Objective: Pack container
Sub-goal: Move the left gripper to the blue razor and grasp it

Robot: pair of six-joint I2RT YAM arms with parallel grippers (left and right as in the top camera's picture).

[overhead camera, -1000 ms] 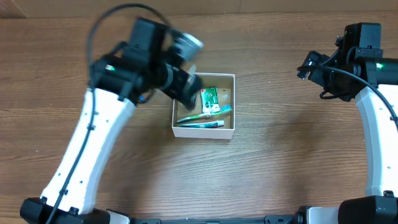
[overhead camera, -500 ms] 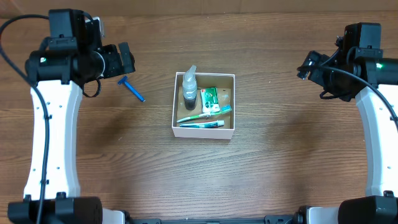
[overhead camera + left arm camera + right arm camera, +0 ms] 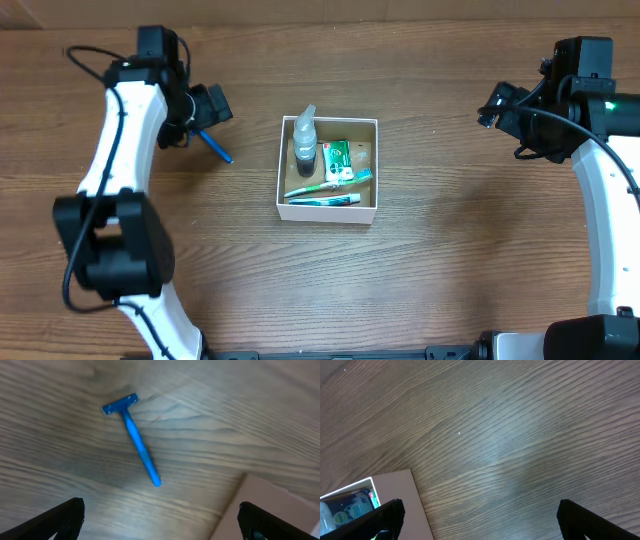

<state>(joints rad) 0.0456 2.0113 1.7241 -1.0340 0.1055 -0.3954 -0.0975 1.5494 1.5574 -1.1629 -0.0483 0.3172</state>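
Observation:
The container (image 3: 330, 213), a square white-walled box with a brown floor, sits mid-table. It holds a clear bottle (image 3: 305, 140), a green packet (image 3: 336, 155), a toothbrush (image 3: 330, 183) and a toothpaste tube (image 3: 325, 200). A blue razor (image 3: 216, 146) lies on the table left of the container, also in the left wrist view (image 3: 136, 437). My left gripper (image 3: 207, 106) is open and empty just above the razor's head end (image 3: 160, 520). My right gripper (image 3: 497, 108) is open and empty (image 3: 480, 515), far right of the container.
A corner of the container shows in the left wrist view (image 3: 270, 505), and its wall shows in the right wrist view (image 3: 395, 495). The wooden table (image 3: 450, 250) spreads around it.
My left arm swung away from over the container to the far left and now hovers by the razor. The bottle stays standing in the container. The right arm has not moved.

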